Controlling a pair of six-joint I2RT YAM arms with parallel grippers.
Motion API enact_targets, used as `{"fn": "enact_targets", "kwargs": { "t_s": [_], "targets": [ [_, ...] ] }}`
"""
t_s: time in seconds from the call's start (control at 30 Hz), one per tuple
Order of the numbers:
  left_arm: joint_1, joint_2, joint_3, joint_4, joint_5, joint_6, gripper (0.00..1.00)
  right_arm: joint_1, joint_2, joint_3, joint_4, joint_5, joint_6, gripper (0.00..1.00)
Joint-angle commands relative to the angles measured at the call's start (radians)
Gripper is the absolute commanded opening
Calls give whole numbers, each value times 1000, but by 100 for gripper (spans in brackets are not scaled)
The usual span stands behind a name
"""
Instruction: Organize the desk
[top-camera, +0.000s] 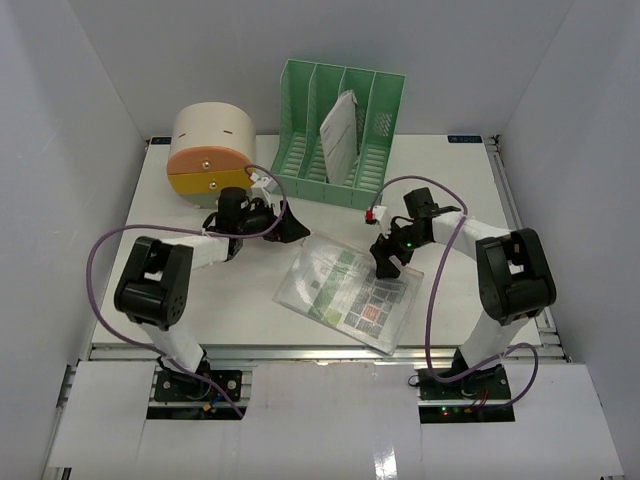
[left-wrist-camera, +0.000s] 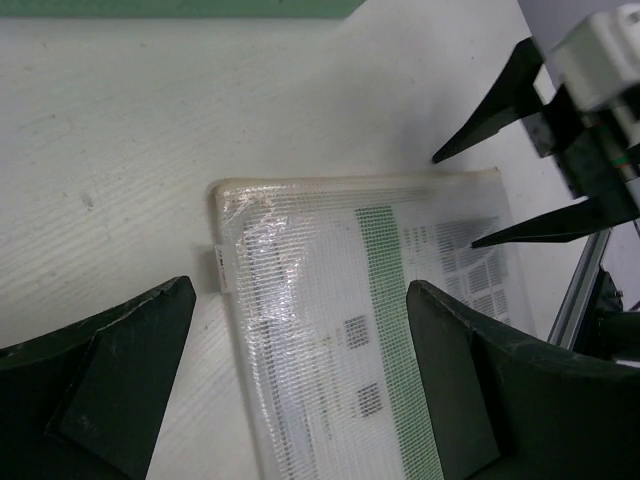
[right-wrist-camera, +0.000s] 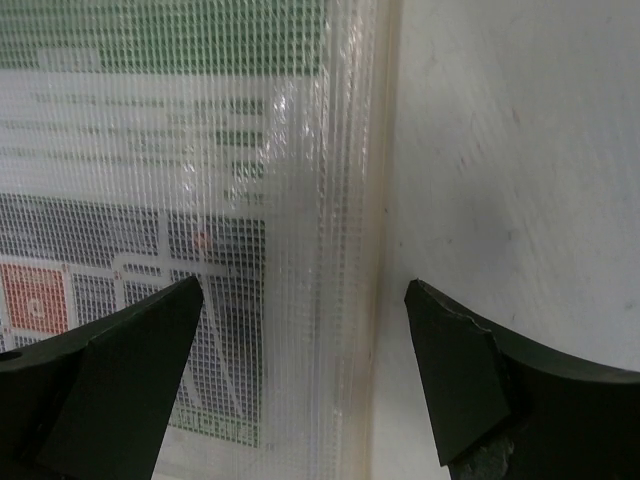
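Observation:
The white desk (top-camera: 450, 180) holds a clear mesh pouch (top-camera: 350, 290) with a printed sheet inside, lying flat in the middle. My left gripper (top-camera: 292, 230) is open at the pouch's far left corner. In the left wrist view the pouch corner (left-wrist-camera: 330, 260) lies between the open jaws of the left gripper (left-wrist-camera: 300, 290). My right gripper (top-camera: 385, 262) is open over the pouch's far edge. In the right wrist view the right gripper (right-wrist-camera: 303, 288) straddles the pouch's seam (right-wrist-camera: 350, 200), one jaw over the pouch and one over bare desk (right-wrist-camera: 500, 150). Neither gripper holds anything.
A green slotted file rack (top-camera: 300, 120) stands at the back centre with a white booklet (top-camera: 340, 130) in one slot. A cream-and-orange rounded drawer box (top-camera: 210, 150) stands at the back left. The right gripper's fingers (left-wrist-camera: 500, 100) show in the left wrist view.

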Motion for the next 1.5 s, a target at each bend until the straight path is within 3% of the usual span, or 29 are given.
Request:
{"fn": "enact_targets", "kwargs": {
  "t_s": [0.0, 0.27, 0.3, 0.4, 0.57, 0.67, 0.97, 1.2, 1.3, 1.47],
  "targets": [
    [2, -231, -63, -36, -116, 15, 98, 51, 54, 77, 76, 76, 27, 90],
    [24, -525, -251, -152, -250, -106, 98, 156, 135, 74, 82, 90, 44, 96],
    [29, -584, -283, -165, -272, -143, 98, 165, 148, 70, 77, 82, 45, 90],
    [32, -701, -377, -175, -336, -212, 98, 188, 169, 63, 62, 83, 45, 58],
    [34, -804, -517, -106, -306, -252, 98, 189, 183, 62, 63, 123, 46, 24],
    [35, -766, -523, -59, -238, -241, 98, 188, 177, 72, 63, 124, 46, 10],
    [34, -525, -375, 80, -74, -96, 98, 176, -86, 18, 63, -109, -115, 8],
    [34, -280, -235, 123, 19, -21, 98, 176, -226, 6, 64, -197, -127, 8],
    [34, -218, -230, 196, 116, -37, 98, 175, -250, 3, 66, -216, -120, 8],
    [34, -125, -278, 479, 357, -191, 85, 175, -259, 20, 73, -238, -100, 8]
  ]
}}
